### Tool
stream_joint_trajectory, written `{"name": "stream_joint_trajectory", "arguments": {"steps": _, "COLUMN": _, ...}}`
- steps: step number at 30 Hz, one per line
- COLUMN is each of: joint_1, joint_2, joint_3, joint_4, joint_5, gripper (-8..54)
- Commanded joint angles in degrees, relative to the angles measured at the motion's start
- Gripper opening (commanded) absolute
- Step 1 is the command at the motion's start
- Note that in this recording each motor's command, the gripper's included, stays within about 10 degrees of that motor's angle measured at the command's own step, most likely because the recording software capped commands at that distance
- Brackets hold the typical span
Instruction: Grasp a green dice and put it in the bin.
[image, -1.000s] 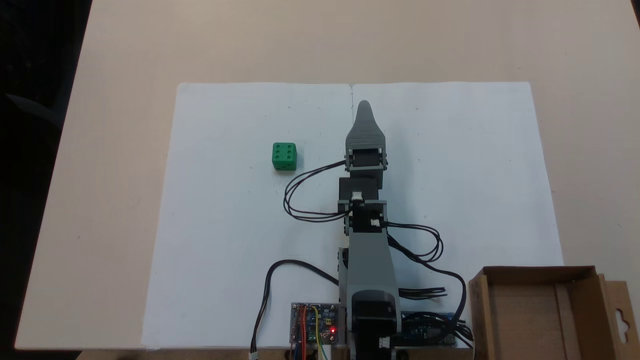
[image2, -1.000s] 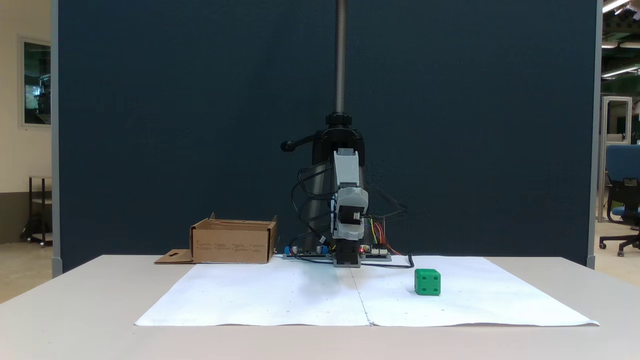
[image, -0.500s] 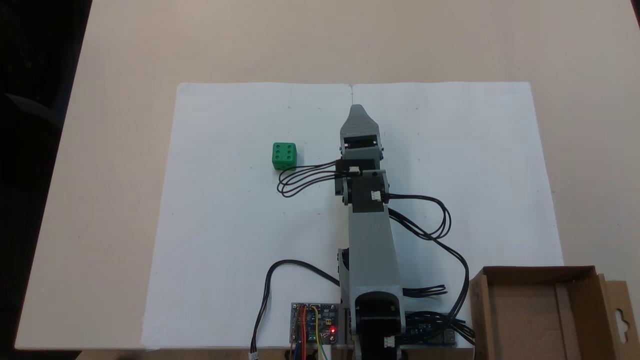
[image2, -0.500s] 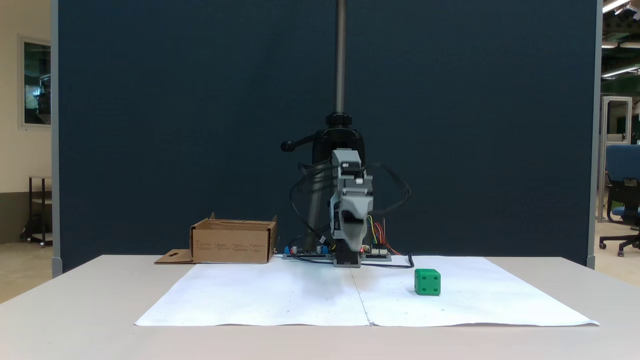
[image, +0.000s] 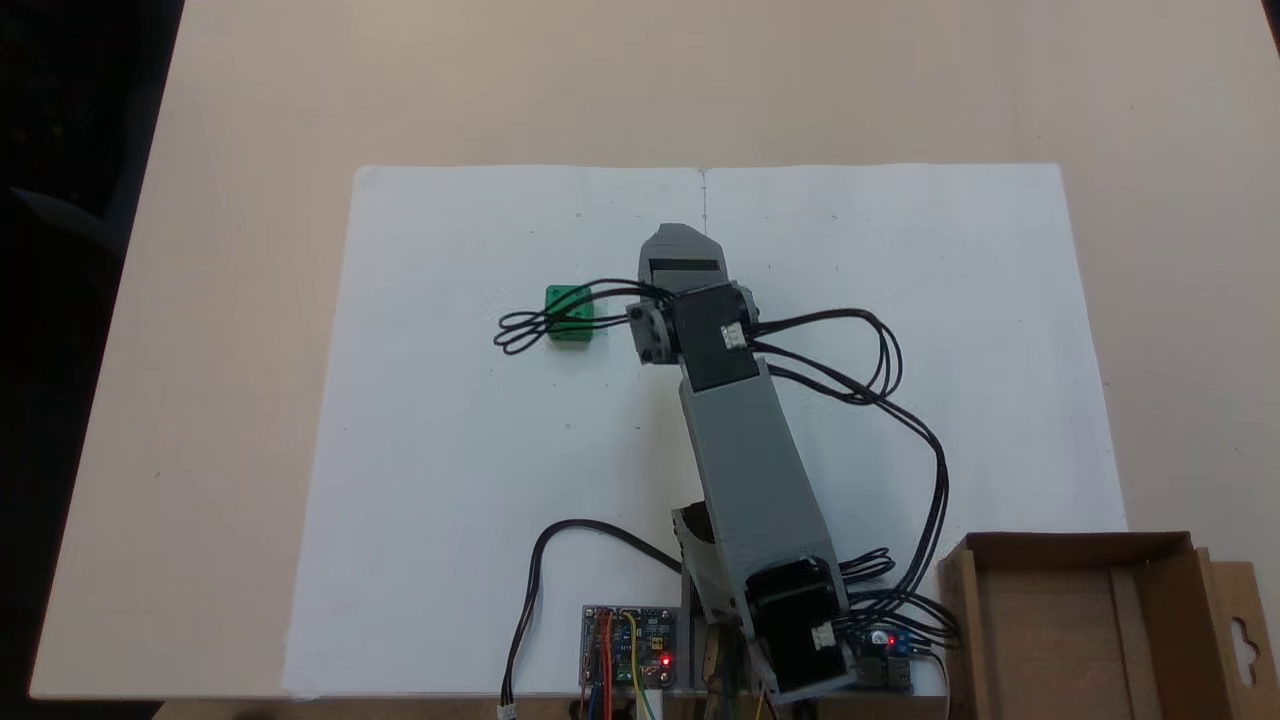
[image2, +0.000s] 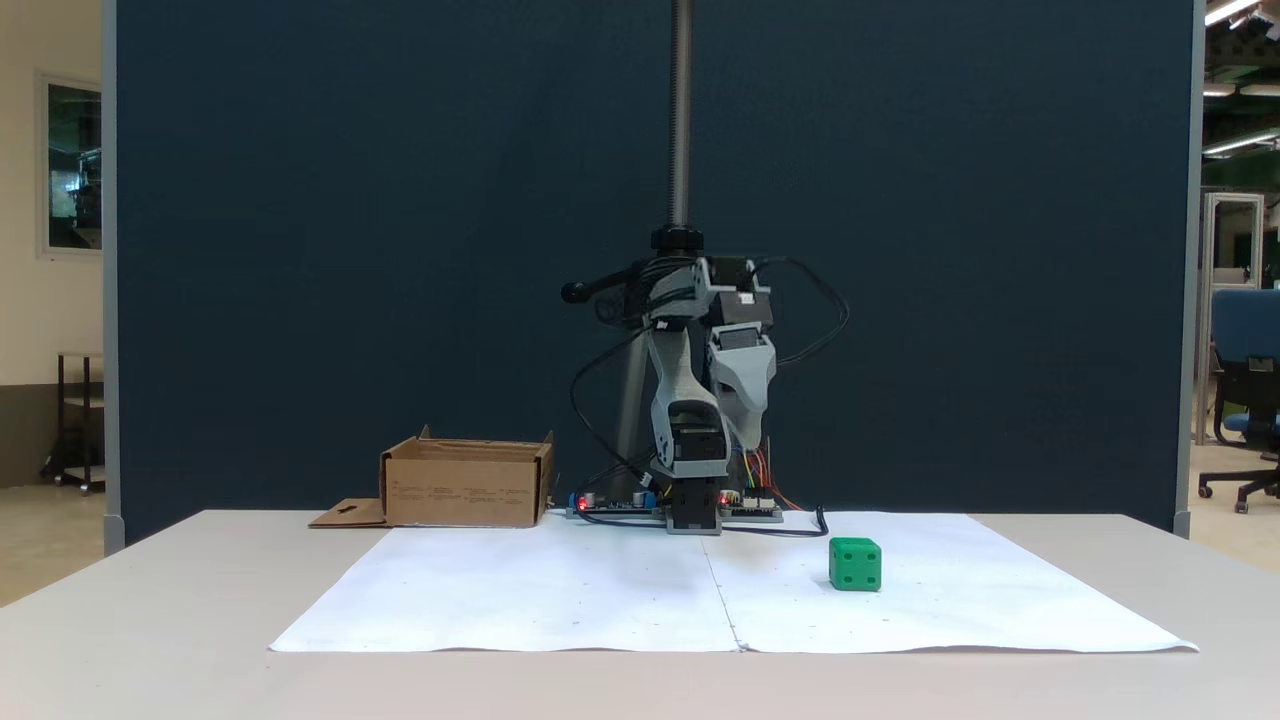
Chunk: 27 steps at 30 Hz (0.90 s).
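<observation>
Green dice, a small bright green plastic cube with rounded edges and recessed pips, sits flat on the white paper sheet that covers the middle of the pale desk. In the top-down fixed view it lies toward the sheet's left half, nearer the far edge than the near one, and a loop of black cables from the arm passes above it and hides part of its top. In the front-facing fixed view the dice stands alone on the paper, nothing touching it.

Just beside it in the top-down fixed view is the grey plastic tool, pointing down and raised well above the paper, as the front-facing fixed view shows. Its jaws lie one behind the other for both cameras, so I cannot tell whether they are spread or pressed together; it holds nothing.

The bin, a brown corrugated cardboard box with low walls and a side flap with a hang-hole, stands at the desk's near right corner in the top-down fixed view, beside the arm's base, and looks empty.

By my reading the task is barely begun: the arm leans toward the dice, but lowering, gripping, carrying and dropping all remain.
</observation>
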Motion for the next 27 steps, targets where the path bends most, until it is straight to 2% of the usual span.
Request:
{"name": "stream_joint_trajectory", "arguments": {"steps": 1, "joint_1": -2.7, "joint_2": -2.3, "joint_3": -5.6, "joint_4": 9.4, "joint_5": 7.9, "gripper": 41.7}}
{"name": "stream_joint_trajectory", "arguments": {"steps": 6, "joint_1": -7.9, "joint_2": -7.4, "joint_3": -11.0, "joint_4": 21.1, "joint_5": 17.0, "gripper": 41.7}}
{"name": "stream_joint_trajectory", "arguments": {"steps": 13, "joint_1": -14.0, "joint_2": -17.3, "joint_3": -17.1, "joint_4": 20.5, "joint_5": 24.3, "gripper": 41.8}}
{"name": "stream_joint_trajectory", "arguments": {"steps": 27, "joint_1": -17.8, "joint_2": -28.0, "joint_3": -18.4, "joint_4": 14.0, "joint_5": 26.6, "gripper": 43.5}}
